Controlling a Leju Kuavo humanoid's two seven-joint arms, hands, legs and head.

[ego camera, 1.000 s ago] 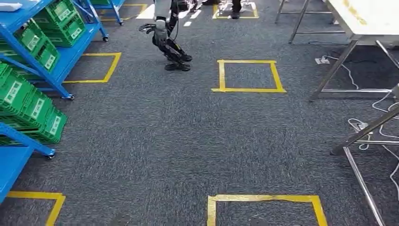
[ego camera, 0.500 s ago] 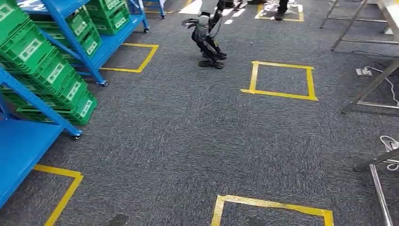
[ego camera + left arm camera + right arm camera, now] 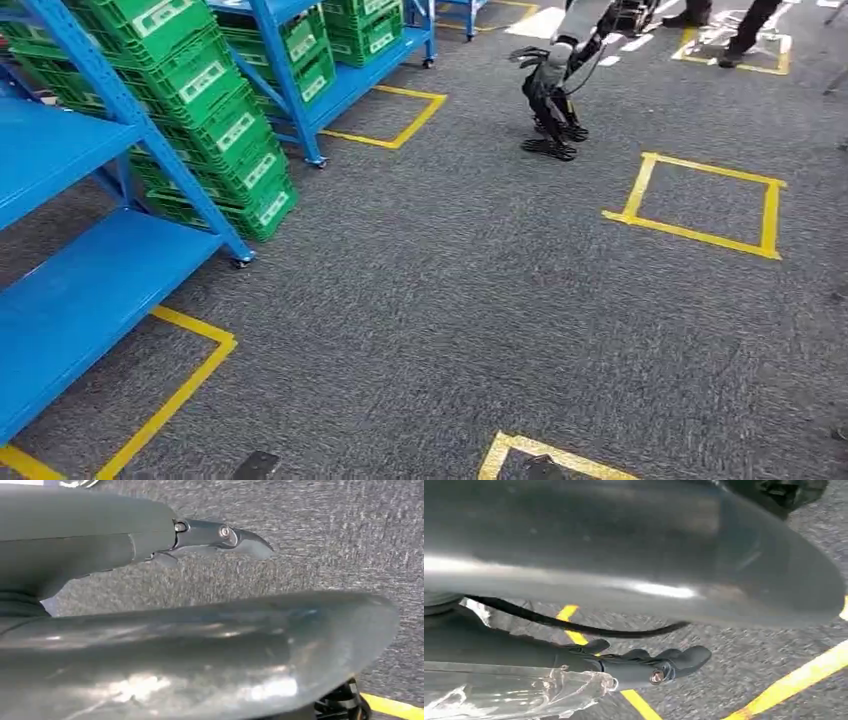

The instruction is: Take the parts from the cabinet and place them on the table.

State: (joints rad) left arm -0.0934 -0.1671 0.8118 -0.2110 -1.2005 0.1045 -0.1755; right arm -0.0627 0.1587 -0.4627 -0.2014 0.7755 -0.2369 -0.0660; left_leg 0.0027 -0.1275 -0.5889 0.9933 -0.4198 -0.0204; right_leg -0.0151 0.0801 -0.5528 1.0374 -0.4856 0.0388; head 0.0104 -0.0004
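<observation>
Two blue steel shelving units [image 3: 120, 190] on castors were seen along one side of a grey carpeted floor [image 3: 450, 300], the nearer one's tiers bare, with green plastic bins [image 3: 215, 130] bearing white labels on the one behind and in a stack on the floor between them. Whatever parts the bins held could not be made out, and the table was not pictured. No part was seen to have been taken from the shelving, so the task was judged to be at its very start, with the approach, the picking and the carrying all left to do.

The left hand [image 3: 220, 535] was seen hanging over the carpet in its wrist view, dark fingers straight and nothing held; the right hand [image 3: 659, 665] was likewise seen with fingers extended and empty, above strips of yellow floor tape [image 3: 784, 690]. Both were judged to be apart and unladen.

Yellow taped squares [image 3: 700, 200] were marked out on the carpet. A second humanoid robot [image 3: 555, 90] was pictured standing further off beside one of them, and the shoes of a person [image 3: 735, 45] were caught at the far edge of the floor.
</observation>
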